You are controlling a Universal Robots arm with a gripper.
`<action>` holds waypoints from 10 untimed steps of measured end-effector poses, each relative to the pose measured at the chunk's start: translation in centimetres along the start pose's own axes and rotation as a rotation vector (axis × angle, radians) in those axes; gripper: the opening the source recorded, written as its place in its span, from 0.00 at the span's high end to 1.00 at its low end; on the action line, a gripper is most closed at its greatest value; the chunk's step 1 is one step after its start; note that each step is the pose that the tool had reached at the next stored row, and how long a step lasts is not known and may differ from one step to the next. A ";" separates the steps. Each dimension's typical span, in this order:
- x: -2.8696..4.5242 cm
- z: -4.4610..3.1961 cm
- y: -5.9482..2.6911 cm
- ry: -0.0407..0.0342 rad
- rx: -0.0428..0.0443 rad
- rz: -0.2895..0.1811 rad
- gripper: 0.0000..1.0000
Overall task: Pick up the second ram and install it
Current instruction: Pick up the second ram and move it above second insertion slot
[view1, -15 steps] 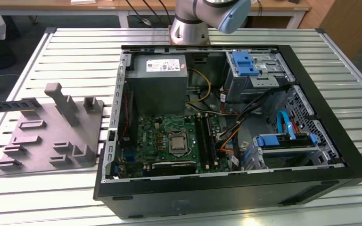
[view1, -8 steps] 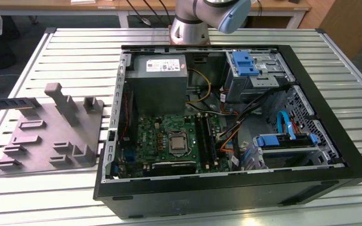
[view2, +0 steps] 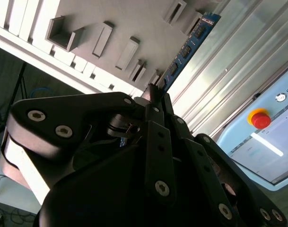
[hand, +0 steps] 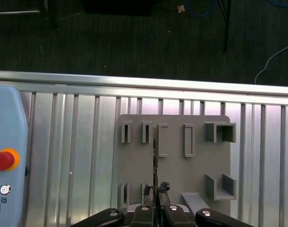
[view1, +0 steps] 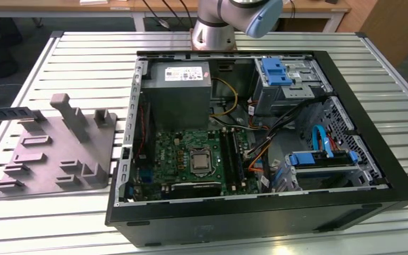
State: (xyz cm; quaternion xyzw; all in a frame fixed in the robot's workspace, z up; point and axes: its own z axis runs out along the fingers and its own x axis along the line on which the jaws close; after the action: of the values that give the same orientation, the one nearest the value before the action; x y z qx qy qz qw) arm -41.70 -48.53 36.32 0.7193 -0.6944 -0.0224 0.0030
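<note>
First, markings: a white printed label (view1: 186, 73) sits on the grey power supply (view1: 179, 101) inside the open computer case (view1: 261, 215). The handheld control unit (view2: 271, 146) carries small print beside its red stop button (view2: 259, 118).

Second ram (view2: 186, 49): blue-green board with a row of black chips. The claw (view2: 155, 93) is clenched on one end of it, and the free end reaches out over the grey tray (hand: 200, 165). In the first wrist view the board shows edge-on, as a thin dark line between the tray's pockets. Whether it touches the tray cannot be told.

Tray: moulded, with rectangular pockets and upright posts. In the exterior view it lies on the slatted metal desk (view1: 83, 48) at the exterior view's left of the case, with a strip of bare slats between them.

Case interior: green motherboard (view1: 186, 154), long black memory slots (view1: 234, 154), loose wiring (view1: 225, 101), two blue drive brackets (view1: 273, 71).

Arm base (view1: 214, 32): stands on the desk just behind the case.

Room: bare slats lie between the tray and the control unit. The tray sits near the desk's edge, and beyond that edge is dark floor (hand: 134, 38) with stray cables (hand: 271, 56).
</note>
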 end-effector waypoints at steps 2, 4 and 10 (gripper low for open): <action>-0.01 -0.16 0.01 -0.0001 0.0000 0.000 0.86; -0.01 -0.31 0.01 -0.0003 0.0000 0.000 0.86; -0.02 -0.75 0.03 -0.0006 0.0000 0.000 0.86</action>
State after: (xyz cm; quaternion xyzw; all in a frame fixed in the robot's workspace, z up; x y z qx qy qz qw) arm -41.70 -48.53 37.06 0.7193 -0.6944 -0.0226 0.0027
